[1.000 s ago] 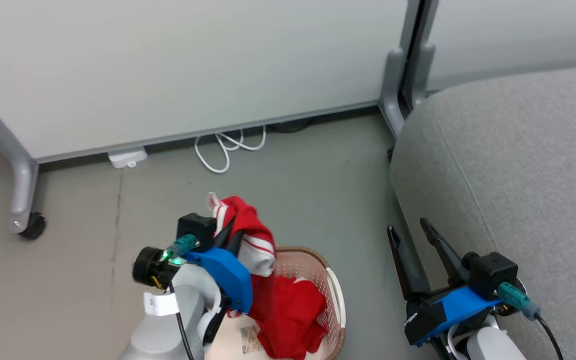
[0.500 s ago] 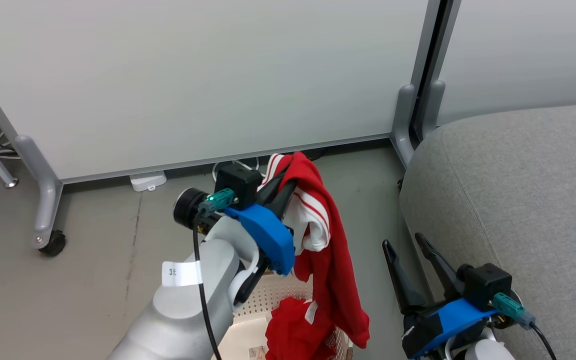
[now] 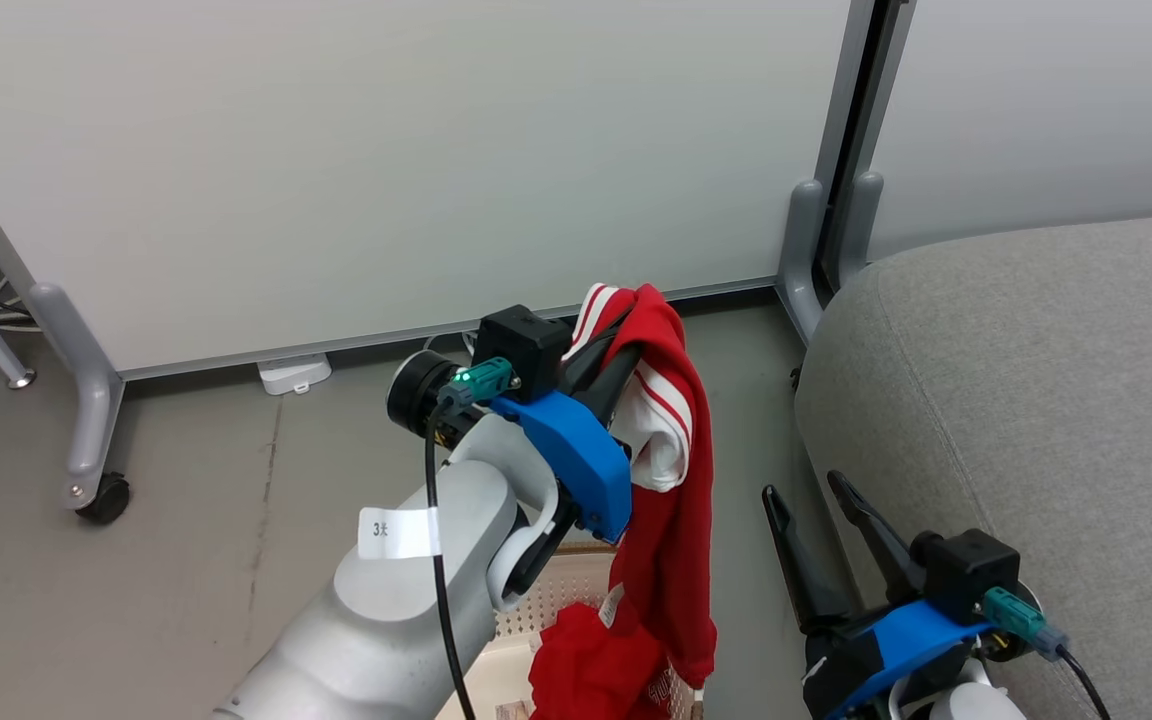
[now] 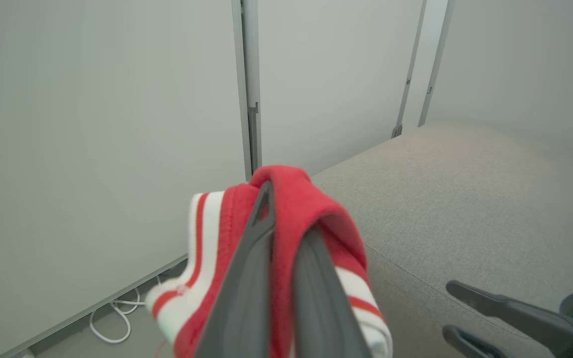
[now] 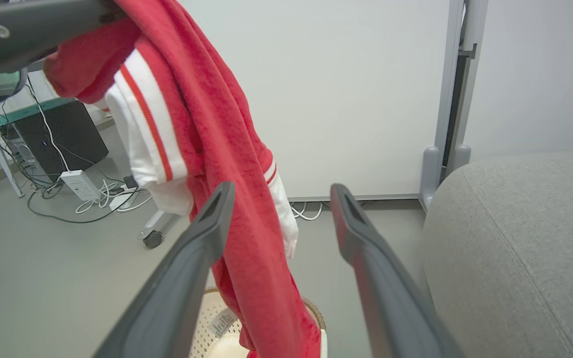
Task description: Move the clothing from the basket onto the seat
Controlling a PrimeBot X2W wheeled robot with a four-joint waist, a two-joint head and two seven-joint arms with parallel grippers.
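**Red top hangs from the left fingers; the seat lies to the right**

Mid-frame in the head view, the left fingers (image 3: 604,378) are pinched tight on a fold of the red top (image 3: 674,500), close to its white striped cuff. From that pinch the top's long axis runs straight down the frame. Its lower end reaches the basket (image 3: 536,605) at the bottom edge, and I cannot tell whether it has cleared the rim. The red shorts (image 3: 586,675) lie bunched in the basket beneath it.

The seat (image 3: 1036,400) takes the right side of the frame, so the carry should go rightward from the pinch. The right fingers (image 3: 794,550) are spread wide and hold nothing. They stand at the lower right, between the hanging top and the seat's rounded edge, and are nearer the seat than the left arm is. In the right wrist view the top (image 5: 227,149) hangs just beyond the left-hand one of the pair.

Hanging this long, the top's trailing end could brush the right fingers or drag on the seat's edge unless it is carried high.

The seat is bare grey fabric with one seam. Around it are a grey floor (image 3: 236,500), pale partition panels (image 3: 386,150) on wheeled feet (image 3: 101,497), and a white power strip (image 3: 293,372) at the foot of a panel.
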